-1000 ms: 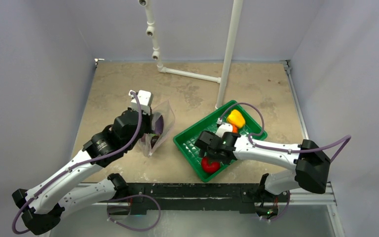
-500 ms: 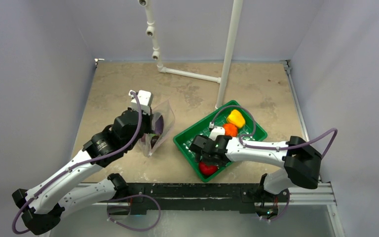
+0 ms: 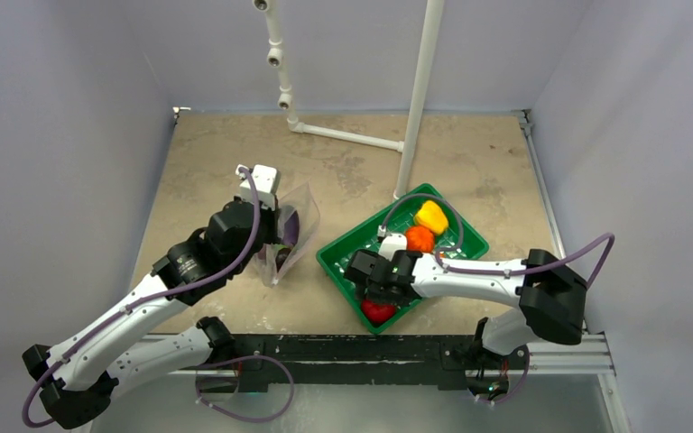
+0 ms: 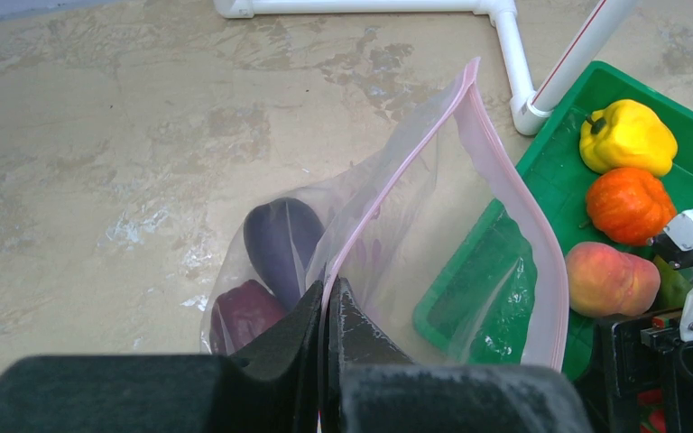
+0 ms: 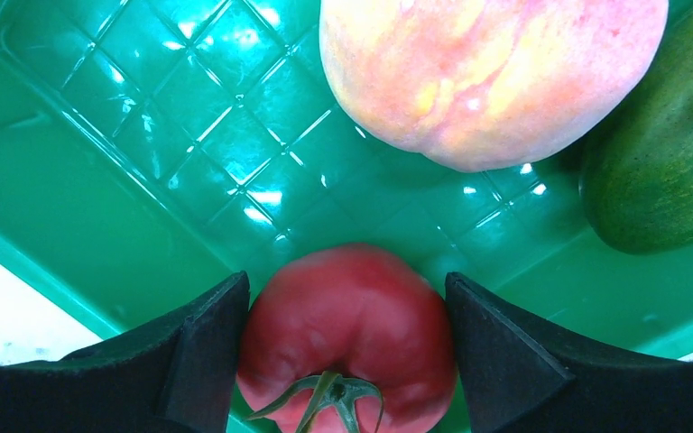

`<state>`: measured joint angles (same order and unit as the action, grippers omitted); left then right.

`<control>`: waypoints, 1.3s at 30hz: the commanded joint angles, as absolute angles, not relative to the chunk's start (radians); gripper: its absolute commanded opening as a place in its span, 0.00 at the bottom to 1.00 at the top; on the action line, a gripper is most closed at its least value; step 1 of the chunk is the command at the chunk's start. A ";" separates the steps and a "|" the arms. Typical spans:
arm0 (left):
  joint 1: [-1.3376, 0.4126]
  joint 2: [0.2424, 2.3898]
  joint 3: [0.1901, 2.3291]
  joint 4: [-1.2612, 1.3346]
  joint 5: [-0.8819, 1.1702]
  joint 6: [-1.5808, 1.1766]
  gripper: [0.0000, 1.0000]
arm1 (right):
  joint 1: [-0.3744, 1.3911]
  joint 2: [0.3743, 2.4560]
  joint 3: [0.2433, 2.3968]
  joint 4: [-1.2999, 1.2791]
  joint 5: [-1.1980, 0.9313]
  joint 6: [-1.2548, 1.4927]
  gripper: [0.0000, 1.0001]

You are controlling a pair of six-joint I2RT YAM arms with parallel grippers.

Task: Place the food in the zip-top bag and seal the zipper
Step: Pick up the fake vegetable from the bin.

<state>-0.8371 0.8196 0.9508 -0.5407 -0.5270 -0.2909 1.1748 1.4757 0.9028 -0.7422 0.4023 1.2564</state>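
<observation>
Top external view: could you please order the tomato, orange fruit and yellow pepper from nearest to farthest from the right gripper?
1. Red tomato, between the right gripper's jaws, green tray's near corner.
2. Orange fruit, mid-tray, beyond the wrist.
3. Yellow pepper, far corner.

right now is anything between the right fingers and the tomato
Nothing visible. The right fingers flank the tomato on either side in the green tray. The peach and mango lie beyond it, not between.

red tomato (image 5: 347, 325), pink-yellow peach (image 5: 492, 72), yellow pepper (image 4: 627, 135), orange fruit (image 4: 630, 203), green grid-patterned tray (image 5: 144, 162), purple eggplant (image 4: 280, 239), pale pink zipper (image 4: 490, 135)
</observation>
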 commanded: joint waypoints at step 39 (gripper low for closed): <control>-0.832 0.822 0.943 -0.530 -0.529 -0.273 0.00 | 1.186 1.509 1.764 -0.843 0.656 1.038 0.15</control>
